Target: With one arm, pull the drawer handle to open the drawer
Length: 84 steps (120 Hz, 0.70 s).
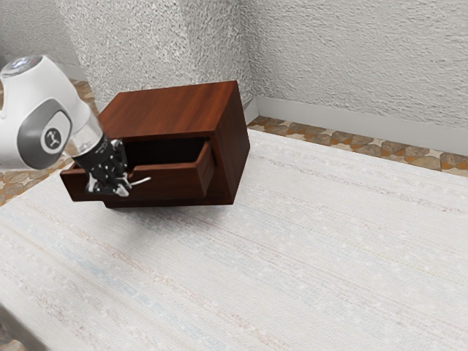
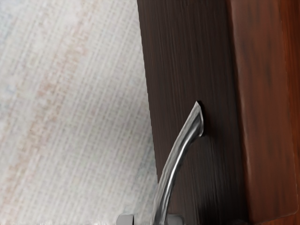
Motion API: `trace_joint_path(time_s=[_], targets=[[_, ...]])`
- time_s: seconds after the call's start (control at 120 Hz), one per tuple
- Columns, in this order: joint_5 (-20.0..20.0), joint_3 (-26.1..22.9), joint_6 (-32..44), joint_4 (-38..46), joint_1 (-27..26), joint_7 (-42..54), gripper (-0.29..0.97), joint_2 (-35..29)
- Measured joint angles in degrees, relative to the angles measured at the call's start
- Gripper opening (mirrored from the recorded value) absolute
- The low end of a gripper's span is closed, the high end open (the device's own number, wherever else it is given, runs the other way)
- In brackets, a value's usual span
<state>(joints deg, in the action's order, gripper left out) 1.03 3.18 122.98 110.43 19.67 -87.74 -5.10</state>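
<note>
A dark red wooden cabinet point(image 1: 175, 110) stands on the pale woven surface. Its drawer point(image 1: 172, 181) is pulled partway out, and a dark gap shows inside behind the drawer front. A thin silver handle point(image 1: 141, 180) sticks out from that front. My black gripper point(image 1: 115, 188) sits at the handle's end nearest the exterior view's left and is shut on it. In the wrist view the curved metal handle point(image 2: 182, 146) runs from the dark drawer front point(image 2: 187, 56) down between my grey fingertips point(image 2: 125, 219).
The pale woven surface point(image 1: 314, 248) spreads wide toward the exterior view's right and front. Rough grey walls point(image 1: 351, 51) meet in a corner behind the cabinet, with a patterned tile strip point(image 1: 380, 146) along their base.
</note>
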Motion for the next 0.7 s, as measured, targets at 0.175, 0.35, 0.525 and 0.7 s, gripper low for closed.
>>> trace_joint_path(time_s=[0.175, 0.35, 0.525, 0.7], targets=[[-0.04, 0.03, 0.03, 1.78, -0.05, -0.31, -0.01, -1.57], [-0.02, -0.08, 0.06, 2.93, -0.03, -0.55, -0.01, -2.71], [-0.01, -0.09, 0.08, 4.12, -0.21, -0.73, -0.01, -3.85], [-0.06, -0.06, 0.10, 5.25, -0.96, -0.87, -0.01, -5.17]])
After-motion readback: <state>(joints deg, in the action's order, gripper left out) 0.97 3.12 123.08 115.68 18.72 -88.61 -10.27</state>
